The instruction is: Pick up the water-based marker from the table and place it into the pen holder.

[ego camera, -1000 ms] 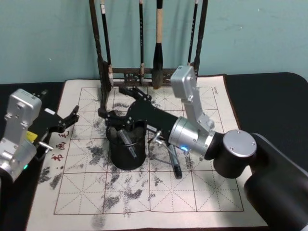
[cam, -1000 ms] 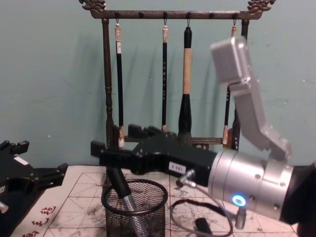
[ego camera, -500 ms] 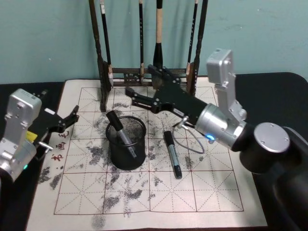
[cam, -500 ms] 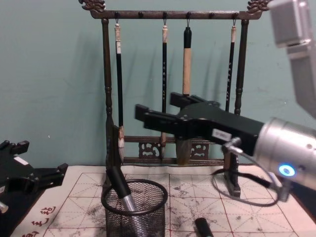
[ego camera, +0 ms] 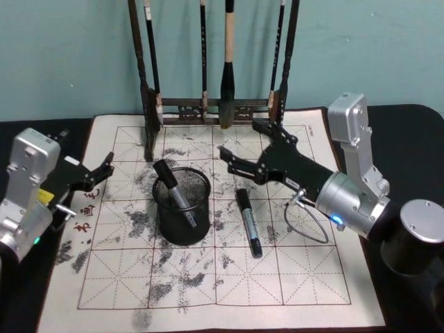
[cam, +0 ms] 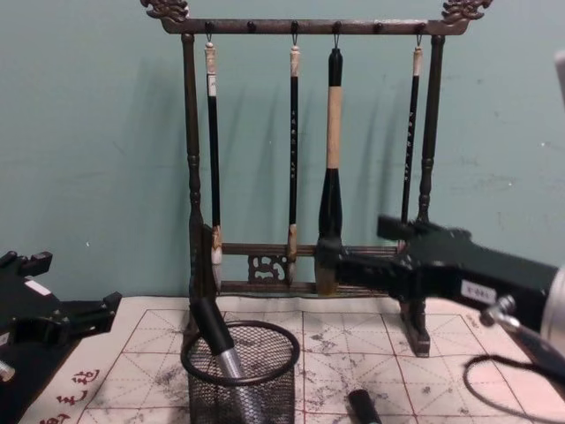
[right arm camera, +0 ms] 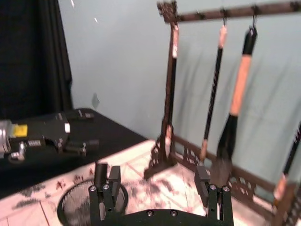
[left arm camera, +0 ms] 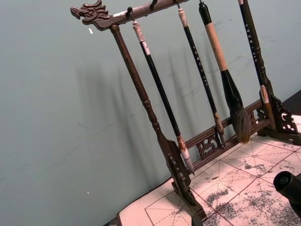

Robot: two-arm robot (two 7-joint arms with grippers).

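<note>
Keep wide-open, empty right gripper (ego camera: pixel 239 137) clear of round black wire-mesh pen holder (ego camera: pixel 182 232), black-and-silver marker (ego camera: pixel 173 191) inside; left gripper (ego camera: pixel 104 171) parked left, spread.

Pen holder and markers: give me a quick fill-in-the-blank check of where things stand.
The pen holder holds ____ marker.
The second marker lies on the mat to the holder's ____.
The right gripper, above the mat, has its fingers ____ and empty.
Missing: one; right; open.
</note>
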